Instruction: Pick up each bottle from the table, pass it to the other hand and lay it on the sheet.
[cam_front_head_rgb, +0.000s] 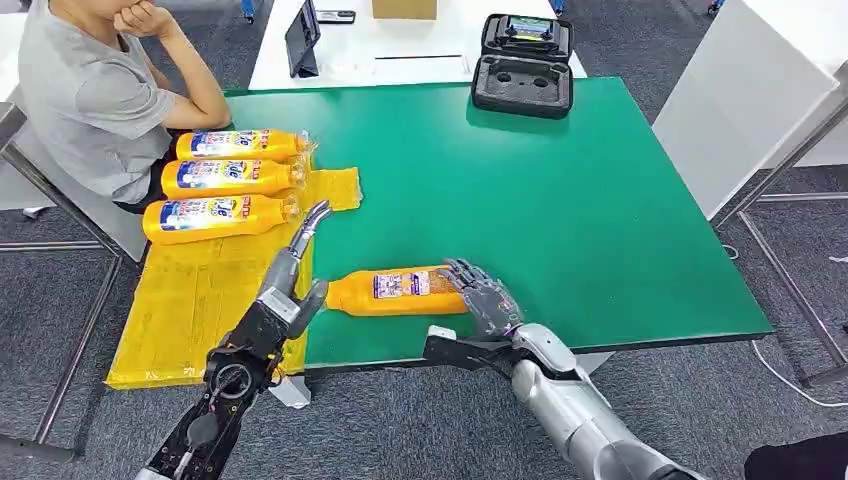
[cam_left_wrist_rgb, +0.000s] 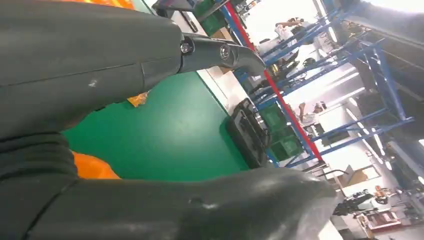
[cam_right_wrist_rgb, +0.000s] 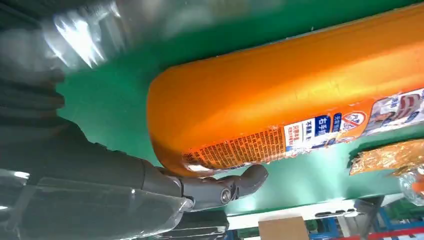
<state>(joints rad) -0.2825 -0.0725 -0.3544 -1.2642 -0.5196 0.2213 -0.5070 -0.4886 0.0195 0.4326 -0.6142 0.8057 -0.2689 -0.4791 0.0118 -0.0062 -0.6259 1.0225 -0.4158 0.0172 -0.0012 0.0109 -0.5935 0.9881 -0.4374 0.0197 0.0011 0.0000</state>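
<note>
From the head view, one orange bottle (cam_front_head_rgb: 398, 291) lies on its side on the green table (cam_front_head_rgb: 560, 210), near the front edge at about 6 o'clock, its neck pointing toward the yellow sheet (cam_front_head_rgb: 200, 290) at 9 o'clock. The right hand (cam_front_head_rgb: 488, 298) sits at the bottle's base with fingers spread around that end; whether they grip it cannot be told from here. The right wrist view comes closer: the bottle's (cam_right_wrist_rgb: 300, 100) rounded base lies between the thumb and a dark fingertip (cam_right_wrist_rgb: 250, 180) curled against its label side, the bottle resting on the table. The left hand (cam_front_head_rgb: 292, 280) hovers at the sheet's edge just beside the neck, fingers extended and apart, holding nothing. Three more bottles (cam_front_head_rgb: 225, 178) lie side by side on the sheet at 10 o'clock, near a seated person (cam_front_head_rgb: 90, 90). A black case (cam_front_head_rgb: 522, 68) stands at 12 o'clock; the left wrist view shows it (cam_left_wrist_rgb: 247, 132) beyond the open fingers.
</note>
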